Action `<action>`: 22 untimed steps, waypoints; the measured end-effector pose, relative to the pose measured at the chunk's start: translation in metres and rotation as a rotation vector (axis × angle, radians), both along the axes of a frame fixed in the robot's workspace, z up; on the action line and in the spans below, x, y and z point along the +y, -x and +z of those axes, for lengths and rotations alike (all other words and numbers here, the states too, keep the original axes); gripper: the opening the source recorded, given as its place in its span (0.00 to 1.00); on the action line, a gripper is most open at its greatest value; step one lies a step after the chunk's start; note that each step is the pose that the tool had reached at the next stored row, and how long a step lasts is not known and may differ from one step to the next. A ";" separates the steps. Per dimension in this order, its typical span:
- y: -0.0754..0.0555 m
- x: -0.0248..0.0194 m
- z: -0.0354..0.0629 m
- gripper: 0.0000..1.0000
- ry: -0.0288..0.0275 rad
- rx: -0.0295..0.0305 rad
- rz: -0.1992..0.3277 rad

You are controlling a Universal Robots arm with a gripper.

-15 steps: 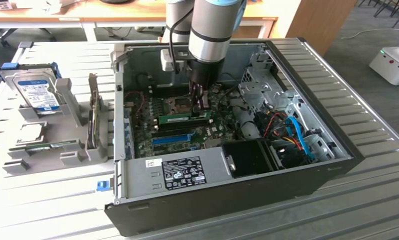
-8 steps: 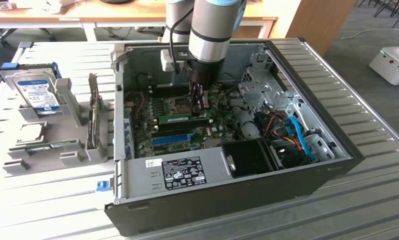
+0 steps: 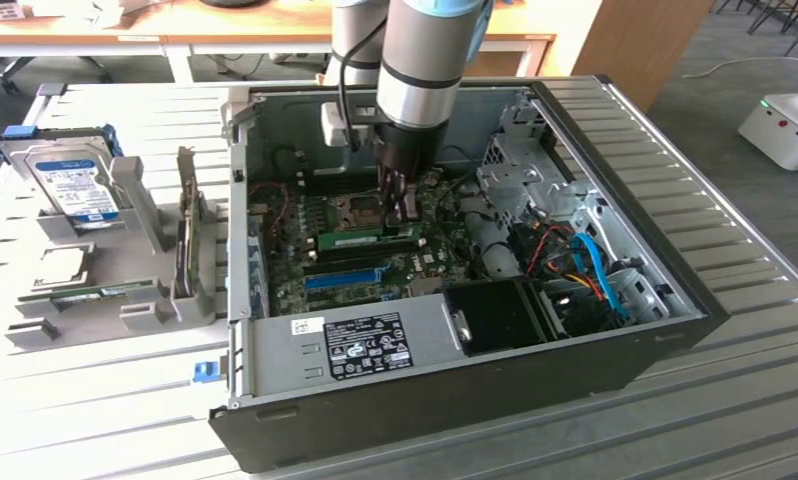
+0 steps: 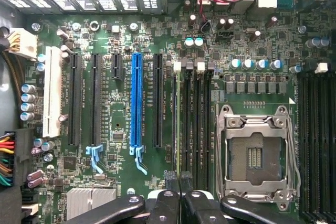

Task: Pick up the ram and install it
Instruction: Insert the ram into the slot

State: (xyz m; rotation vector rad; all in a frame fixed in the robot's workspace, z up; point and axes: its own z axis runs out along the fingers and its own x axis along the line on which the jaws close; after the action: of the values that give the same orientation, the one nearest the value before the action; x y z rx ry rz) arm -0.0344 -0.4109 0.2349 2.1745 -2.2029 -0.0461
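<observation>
Pinched claw by ram on motherboard

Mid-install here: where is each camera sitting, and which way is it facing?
Exterior view: off the arm, raised outside the open computer case, looking down at a slant into it; the arm and gripper show inside it.
Wrist view: on the wrist, facing straight down onto the motherboard; the shut gripper shows.
Shared: the motherboard, its blue slot, the CPU socket and the gripper.
</observation>
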 end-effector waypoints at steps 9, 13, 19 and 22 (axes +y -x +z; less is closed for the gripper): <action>0.000 0.0000 -0.0029 0.12 0.0001 0.0000 0.000; 0.002 0.0001 -0.0030 0.12 -0.0001 0.0000 0.000; 0.002 0.0000 -0.0037 0.12 -0.0001 -0.0001 0.000; 0.002 0.0000 -0.0044 0.12 0.0001 0.0001 0.000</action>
State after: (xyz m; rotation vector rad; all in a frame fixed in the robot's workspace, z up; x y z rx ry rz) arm -0.0360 -0.4109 0.2305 2.1744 -2.2029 -0.0460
